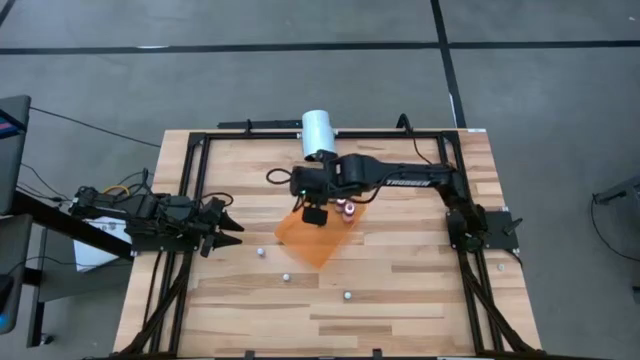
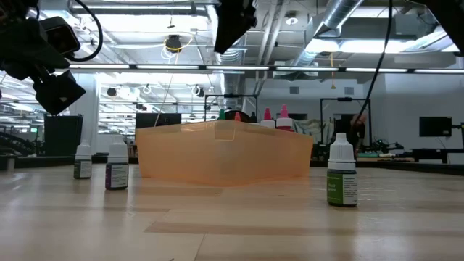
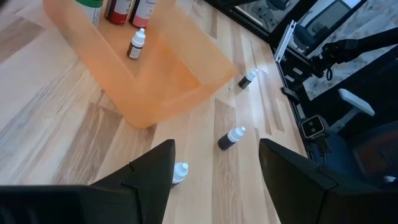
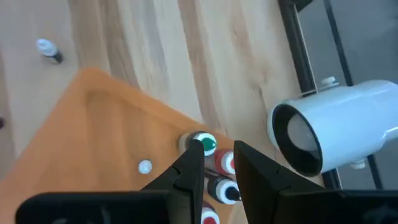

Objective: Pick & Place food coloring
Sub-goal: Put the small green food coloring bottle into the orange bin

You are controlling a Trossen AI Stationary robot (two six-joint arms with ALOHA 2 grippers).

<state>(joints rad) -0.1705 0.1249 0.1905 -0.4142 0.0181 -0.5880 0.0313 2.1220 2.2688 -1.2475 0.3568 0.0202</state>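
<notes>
The food coloring bottles are split between the table and a translucent orange tray (image 1: 318, 238). Several stand together in the tray's far corner (image 4: 214, 163), with green, red and dark tops. One small white-capped bottle (image 4: 144, 166) stands alone on the tray floor. Three more stand on the bare wood near the tray (image 1: 261, 252) (image 1: 285, 277) (image 1: 347, 295). My right gripper (image 4: 219, 171) hangs above the tray's far corner, over the bottle cluster, with its fingers narrowly open and nothing between them. My left gripper (image 3: 214, 180) is open and waits at the table's left edge (image 1: 225, 225).
A white cylinder-shaped device (image 1: 317, 132) sits at the table's far edge, just behind the tray. Black frame rails (image 1: 190, 200) run along the left, right and far sides. Bare wood lies between the tray and the near edge, apart from the three loose bottles.
</notes>
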